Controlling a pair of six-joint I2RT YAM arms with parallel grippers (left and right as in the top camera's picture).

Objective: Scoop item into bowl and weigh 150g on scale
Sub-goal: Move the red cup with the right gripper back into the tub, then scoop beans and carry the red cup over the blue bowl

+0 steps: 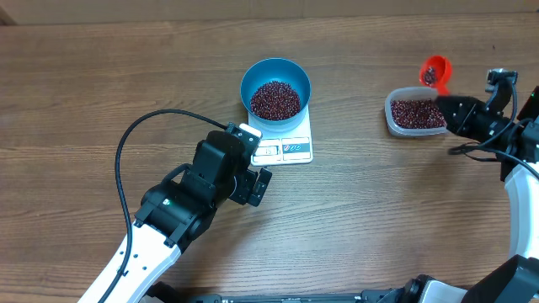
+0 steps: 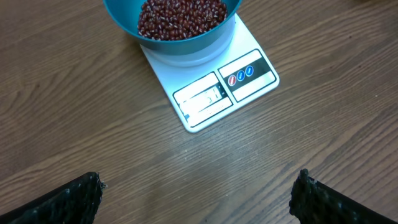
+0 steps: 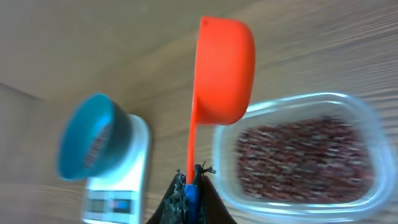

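Now, above the bench (image 1: 84, 84), the left end effector (image 2: 199, 205) gapes fully wide and empty; just ahead of it stands the scale (image 2: 224, 87), bearing the bowl (image 2: 186, 46) of beans (image 2: 180, 15). The right end effector (image 3: 189, 193) is clamped on the handle of an orange scoop (image 3: 225, 71), whose cup is by the clear tub (image 3: 367, 118).

The small flat white rectangular kitchen scale (image 1: 286, 150) lies flat, its grey display window and blue-marked buttons along the near edge (digits too faint to read). On its far part the round deep blue bowl (image 1: 248, 80) stands upright, covering most of the platform. Inside, small dark red-maroon beans (image 1: 274, 99) form a loose heap; more beans lie well to the scale's right
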